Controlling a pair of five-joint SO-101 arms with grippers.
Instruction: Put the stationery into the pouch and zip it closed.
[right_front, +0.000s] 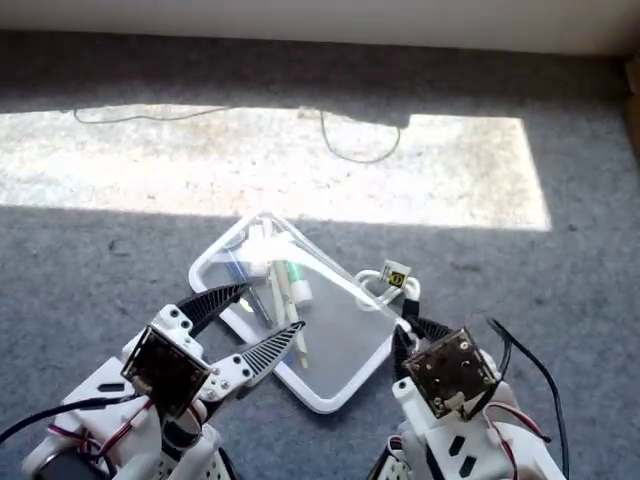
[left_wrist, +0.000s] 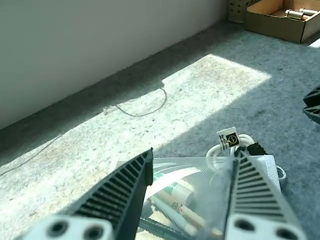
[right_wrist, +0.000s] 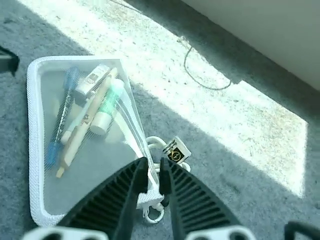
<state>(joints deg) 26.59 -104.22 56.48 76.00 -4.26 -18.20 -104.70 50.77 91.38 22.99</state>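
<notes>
Floor's grey carpet (right_front: 90, 270). You've got a bright sunlit patch (right_front: 200, 160) running as a broad band across it in the high view, w/ shade on the near & far sides. A thin dark cable (right_front: 345, 157) lies on that patch: it runs along the far edge, drops into a loop approx mid-band, then meets a step in the shadow at the patch's edge. A white wall (left_wrist: 75, 40) stands behind, down to the carpet. In the left wrist view, far corner: open cardboard box (left_wrist: 280, 25) on the carpet w/ a couple of metal cylinders (left_wrist: 295, 13) inside; can't tell what they are. A darker box (left_wrist: 240, 6) sits just beside it, by the wall.
</notes>
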